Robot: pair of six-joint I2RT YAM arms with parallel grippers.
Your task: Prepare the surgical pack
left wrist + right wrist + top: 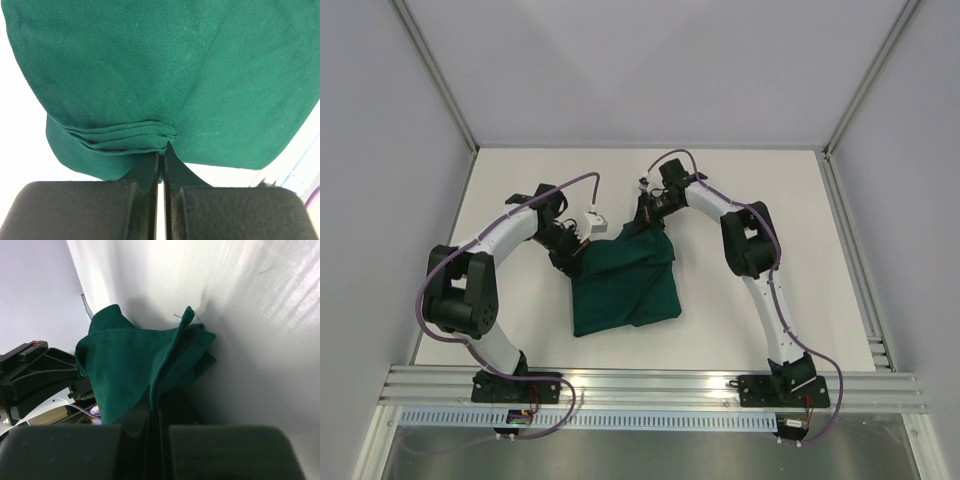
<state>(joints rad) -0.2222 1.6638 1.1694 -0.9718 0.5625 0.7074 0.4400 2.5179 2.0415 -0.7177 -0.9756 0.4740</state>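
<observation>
Both closed, left gripper (161, 156) and right gripper (153, 407) pinch the dark green cloth drape (625, 290) by its far edge; cloth trails nearward.

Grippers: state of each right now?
Left gripper: shut on green drape, at a folded edge.
Right gripper: shut on the same drape.

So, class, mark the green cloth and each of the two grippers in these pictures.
green cloth (620, 290), top view, on its flat middle.
left gripper (161, 152), left wrist view, between the fingertips pinching the cloth's edge.
right gripper (154, 407), right wrist view, between the fingertips pinching a fold.
</observation>
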